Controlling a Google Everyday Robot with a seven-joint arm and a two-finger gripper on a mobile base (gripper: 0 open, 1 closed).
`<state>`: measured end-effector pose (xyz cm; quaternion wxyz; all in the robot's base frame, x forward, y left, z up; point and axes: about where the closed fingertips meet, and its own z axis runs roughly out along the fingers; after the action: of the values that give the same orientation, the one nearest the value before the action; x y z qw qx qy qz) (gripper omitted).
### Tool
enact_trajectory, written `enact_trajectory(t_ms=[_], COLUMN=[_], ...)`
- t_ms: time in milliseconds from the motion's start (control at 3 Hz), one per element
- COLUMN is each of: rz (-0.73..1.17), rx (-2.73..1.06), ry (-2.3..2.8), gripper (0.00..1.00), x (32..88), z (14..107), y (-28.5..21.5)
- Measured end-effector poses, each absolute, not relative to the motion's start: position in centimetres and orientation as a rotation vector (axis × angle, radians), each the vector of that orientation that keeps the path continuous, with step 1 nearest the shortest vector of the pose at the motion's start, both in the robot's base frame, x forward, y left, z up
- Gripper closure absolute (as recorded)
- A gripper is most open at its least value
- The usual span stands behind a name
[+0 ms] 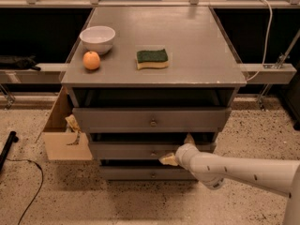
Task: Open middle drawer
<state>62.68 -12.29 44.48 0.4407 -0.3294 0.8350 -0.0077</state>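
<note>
The grey cabinet has three stacked drawers. The middle drawer (126, 150) has a flat grey front with a small round metal knob (153, 152) at its centre. My gripper (177, 149) is against this front, just right of the knob. Its two tan fingertips (167, 160) stand apart, one low near the knob and one up at the drawer's top edge. It holds nothing. My white arm reaches in from the lower right.
The top drawer (112, 118) and the bottom drawer (126, 173) each have a knob. On the cabinet top (197, 55) are a white bowl (97, 38), an orange (91, 60) and a green sponge (152, 58). A cardboard box (63, 135) stands at the left.
</note>
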Motion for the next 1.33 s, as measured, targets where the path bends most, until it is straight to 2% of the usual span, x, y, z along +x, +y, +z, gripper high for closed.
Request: enact_trajectory(t_ms=[667,1333], rz=[-0.146,-0.159], rx=[-0.912,-0.938], ry=[2.052,2.063], gripper=[0.00,0.00], x=[62.1,61.4], z=[42.7,41.7], y=[-10.8,-10.7])
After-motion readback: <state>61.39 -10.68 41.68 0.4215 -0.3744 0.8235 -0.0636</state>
